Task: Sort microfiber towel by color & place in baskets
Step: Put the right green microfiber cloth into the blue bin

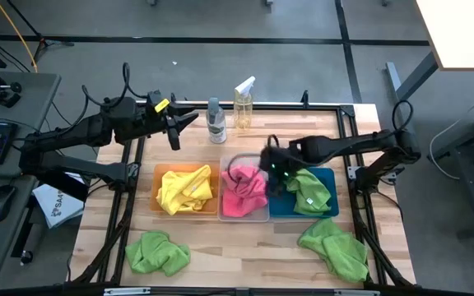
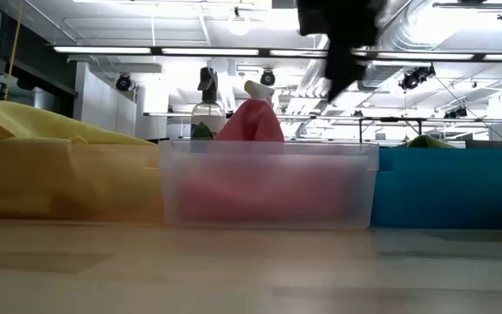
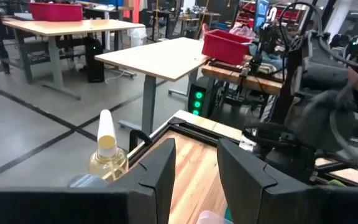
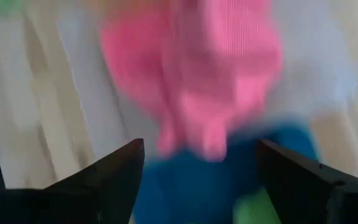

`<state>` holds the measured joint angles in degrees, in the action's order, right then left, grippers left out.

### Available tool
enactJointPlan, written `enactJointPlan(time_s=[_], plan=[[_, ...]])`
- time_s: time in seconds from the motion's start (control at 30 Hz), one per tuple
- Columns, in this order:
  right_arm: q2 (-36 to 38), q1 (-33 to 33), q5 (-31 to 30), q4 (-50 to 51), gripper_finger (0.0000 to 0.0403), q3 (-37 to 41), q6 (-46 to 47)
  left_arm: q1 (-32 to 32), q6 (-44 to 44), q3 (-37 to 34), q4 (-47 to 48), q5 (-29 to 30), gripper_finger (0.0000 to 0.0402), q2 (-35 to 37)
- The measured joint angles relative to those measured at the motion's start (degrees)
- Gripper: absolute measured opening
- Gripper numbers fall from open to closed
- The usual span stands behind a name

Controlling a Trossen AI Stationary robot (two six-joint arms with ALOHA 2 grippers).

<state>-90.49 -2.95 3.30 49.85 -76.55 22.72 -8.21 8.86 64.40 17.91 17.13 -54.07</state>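
Over the middle clear plastic bin (image 1: 243,215) holding the fuzzy hot pink towel (image 1: 243,197), the right gripper (image 1: 271,168) hovers, jaws spread and empty; it should next reach a lime green towel (image 1: 333,247) near the table's front right corner. Left gripper (image 1: 189,119) waits spread, rear left.

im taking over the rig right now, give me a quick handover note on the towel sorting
Left pincer: open, empty, raised near the spray bottles.
Right pincer: open, empty, over the seam between the clear bin and the teal bin.
Done: yellow towel in the orange bin, pink towel in the clear bin, one green towel in the teal bin.
Left: two green towels on the table, front left and front right.
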Motion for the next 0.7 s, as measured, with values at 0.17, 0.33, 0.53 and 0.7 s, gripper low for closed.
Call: enactJointPlan(time_s=[0.17, 0.33, 0.53, 0.7], plan=[[3.2, -7.4, 2.1, 14.4, 0.0299, 2.4, 6.7, 0.0, -1.8, 0.0, -0.3, 0.0, 0.0108, -1.8], [9.3, -20.8, 7.6, 12.6, 0.0298, 9.9, 28.0, -0.1, -3.3, 0.0, -0.2, -5.5, 0.0108, -5.2], [10.2, -36.9, 9.0, 5.8, 0.0298, 16.6, 57.4, -0.1, -4.5, 0.0, -0.6, -9.4, 0.0108, -9.5], [6.8, -41.7, 12.4, -0.5, 0.0298, 22.9, 70.5, -0.1, -6.8, 0.0, -2.8, -10.2, 0.0108, -10.9]])
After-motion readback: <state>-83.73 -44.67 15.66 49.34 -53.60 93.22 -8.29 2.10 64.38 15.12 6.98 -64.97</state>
